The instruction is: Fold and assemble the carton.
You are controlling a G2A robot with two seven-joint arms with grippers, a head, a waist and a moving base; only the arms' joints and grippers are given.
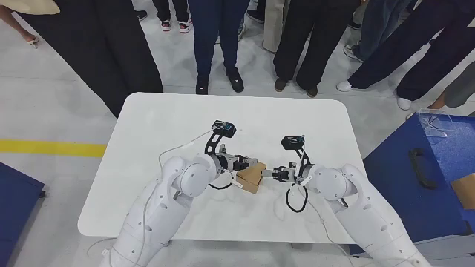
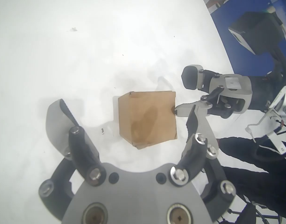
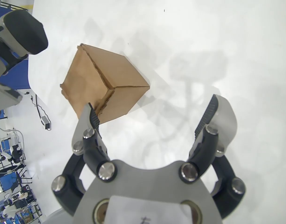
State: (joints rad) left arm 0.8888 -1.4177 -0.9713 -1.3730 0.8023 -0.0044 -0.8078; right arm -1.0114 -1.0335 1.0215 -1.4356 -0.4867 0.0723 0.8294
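White table (image 1: pixel 223 119), seen from above. The carton (image 1: pixel 252 178) sits about the middle of it, a little toward the near side and a touch right of centre. It lies between the two grippers.

Carton: plain brown card, folded up into a cube. All faces in view are closed. Seams meet at one corner, and one seam edge is ragged. A darker smudge marks the face turned up to the left wrist camera. It looks to rest on the tabletop, turned at an angle to the table's edges.

Left gripper (image 2: pixel 126 109): on the carton's left side and above it. Claw spread wide, fingers standing well apart either side of the carton in its own wrist view. No contact with the card that I can see.

Right gripper (image 3: pixel 152 108): on the carton's right side, close in. Claw also apart, nothing held between the fingers. One fingertip (image 2: pixel 180 110) is right at the carton's right-hand edge, touching or all but touching. The other finger stands off beside it, clear of the card.

The two grippers face each other across the carton, near one another.

Small grey fleck (image 2: pixel 73 29) on the tabletop, well apart from the carton. Blue cabinet (image 1: pixel 415 170) stands beyond the table's right edge.
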